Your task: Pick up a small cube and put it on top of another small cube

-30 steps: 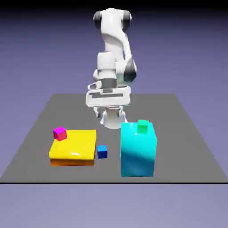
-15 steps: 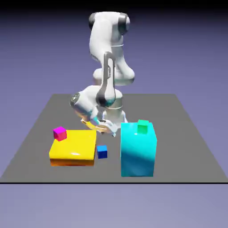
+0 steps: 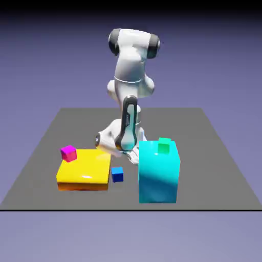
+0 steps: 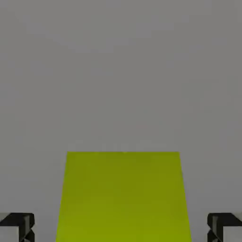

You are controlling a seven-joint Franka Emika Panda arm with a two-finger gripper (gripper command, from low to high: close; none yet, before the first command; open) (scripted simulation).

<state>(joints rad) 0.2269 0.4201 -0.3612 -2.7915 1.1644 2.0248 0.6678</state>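
In the hand view a yellow-green cube (image 4: 123, 198) fills the space between my fingertips (image 4: 19, 226), with a narrow gap on each side. My gripper (image 4: 121, 229) is open around it, not touching. In the exterior view the hand (image 3: 113, 140) is low behind the cyan block, which hides its fingers and this cube. A magenta small cube (image 3: 68, 153) sits on the far left corner of a yellow slab. On the table between slab and block lies a blue small cube (image 3: 117, 174). A green small cube (image 3: 164, 145) rests on top of the cyan block.
The flat yellow slab (image 3: 84, 174) lies at the exterior view's left. The tall cyan block (image 3: 158, 176) stands to its right, close beside my hand. The grey table (image 3: 215, 164) spreads around them.
My arm has folded down. The hand dropped from high above the table to table level behind the cyan block and yellow slab. The cubes in the exterior view have not moved.
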